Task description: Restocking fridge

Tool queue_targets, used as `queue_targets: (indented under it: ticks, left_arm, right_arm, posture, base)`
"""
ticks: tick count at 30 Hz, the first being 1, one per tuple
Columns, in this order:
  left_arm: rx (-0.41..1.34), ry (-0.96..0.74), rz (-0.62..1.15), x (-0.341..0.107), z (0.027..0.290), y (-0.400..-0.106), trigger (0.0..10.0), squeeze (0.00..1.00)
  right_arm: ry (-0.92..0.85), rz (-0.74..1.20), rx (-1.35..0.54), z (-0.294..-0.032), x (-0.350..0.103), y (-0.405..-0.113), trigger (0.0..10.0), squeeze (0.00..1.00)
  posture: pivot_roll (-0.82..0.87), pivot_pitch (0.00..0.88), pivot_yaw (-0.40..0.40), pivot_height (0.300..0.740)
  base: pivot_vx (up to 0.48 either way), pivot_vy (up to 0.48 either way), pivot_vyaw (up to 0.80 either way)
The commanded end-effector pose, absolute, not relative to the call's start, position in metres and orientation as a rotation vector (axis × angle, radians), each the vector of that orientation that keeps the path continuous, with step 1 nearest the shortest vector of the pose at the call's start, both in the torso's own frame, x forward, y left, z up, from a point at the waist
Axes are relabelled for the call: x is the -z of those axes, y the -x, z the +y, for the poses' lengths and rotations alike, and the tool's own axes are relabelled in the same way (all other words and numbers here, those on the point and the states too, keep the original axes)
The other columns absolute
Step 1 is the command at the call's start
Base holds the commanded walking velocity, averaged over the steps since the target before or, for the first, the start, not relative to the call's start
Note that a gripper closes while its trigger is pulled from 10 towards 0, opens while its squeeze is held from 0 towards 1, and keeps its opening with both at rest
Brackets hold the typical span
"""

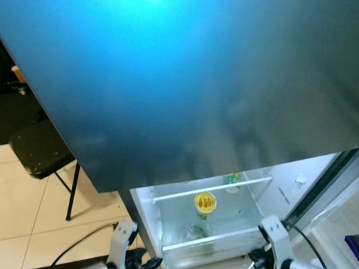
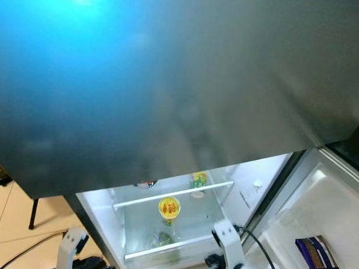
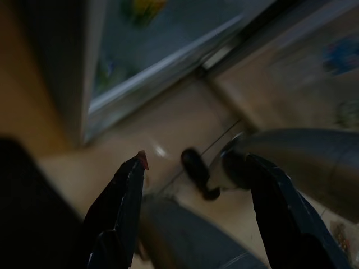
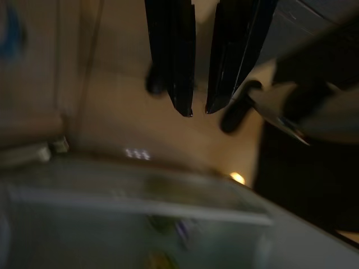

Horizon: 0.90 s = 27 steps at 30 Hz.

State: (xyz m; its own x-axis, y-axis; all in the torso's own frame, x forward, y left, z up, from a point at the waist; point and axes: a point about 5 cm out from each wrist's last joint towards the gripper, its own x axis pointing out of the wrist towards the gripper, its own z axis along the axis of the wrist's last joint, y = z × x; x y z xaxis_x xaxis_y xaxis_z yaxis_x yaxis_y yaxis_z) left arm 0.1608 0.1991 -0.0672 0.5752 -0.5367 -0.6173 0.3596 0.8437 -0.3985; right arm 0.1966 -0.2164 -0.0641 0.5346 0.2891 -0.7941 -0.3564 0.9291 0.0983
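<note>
**Both grippers low and empty at the open fridge**

Your left gripper (image 3: pixel 193 168) hangs just outside the fridge's (image 1: pixel 163 206) left wall, above the tiled floor (image 1: pixel 19 210). Its two black fingers stand wide apart with nothing between them. Your right gripper (image 4: pixel 199 109) sits low at the fridge's open front, on the door side. Its fingers are nearly together, a narrow gap left, holding nothing.

The fridge stands open in front of you, lit inside. A large dark panel (image 1: pixel 188 81), glossy with a blue glare, covers everything above the lit compartment.

Inside the fridge:
- Upper glass shelf (image 1: pixel 212 191), with a green-labelled item (image 1: pixel 232 179) at its back right. Too blurred to name.
- A cup with a round yellow lid (image 1: pixel 205 202) stands mid-compartment, just below that shelf's front edge.
- Lower down, a greenish item (image 1: pixel 193 233) behind the bottom rail. Unclear what it is.

The open door (image 2: pixel 320 208) swings out to the fridge's right. A dark blue packet (image 2: pixel 316 255) lies in its white door bin.

Left of the fridge, a black folding chair (image 1: pixel 40 148) stands on the floor. A black cable (image 1: pixel 80 244) trails across the tiles near your left arm.
</note>
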Motion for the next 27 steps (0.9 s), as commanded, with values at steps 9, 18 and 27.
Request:
queue_targets:
  ticks: [9,18,27]
  left_arm:
    - [0.138,0.347,1.057,0.102,0.217,-0.092,10.0,0.0]
    - [0.041,0.403,1.043,0.105,0.211,-0.088,10.0,0.0]
    - [0.068,0.397,1.028,0.103,0.21,-0.098,10.0,0.0]
  right_arm:
    - [0.106,1.123,-0.153,-0.23,0.092,-0.141,10.0,0.0]
    - [0.102,1.253,-0.078,-0.235,0.105,-0.1,10.0,0.0]
    - [0.116,1.245,-0.066,-0.237,0.104,-0.102,10.0,0.0]
  posture:
    - [-0.08,0.0,0.008,0.74]
    - [-0.07,0.0,-0.007,0.74]
    - [-0.08,0.0,-0.008,0.74]
  base:
    - [0.0,0.0,0.0]
    - [-0.119,0.0,0.0]
    - [-0.302,0.0,0.0]
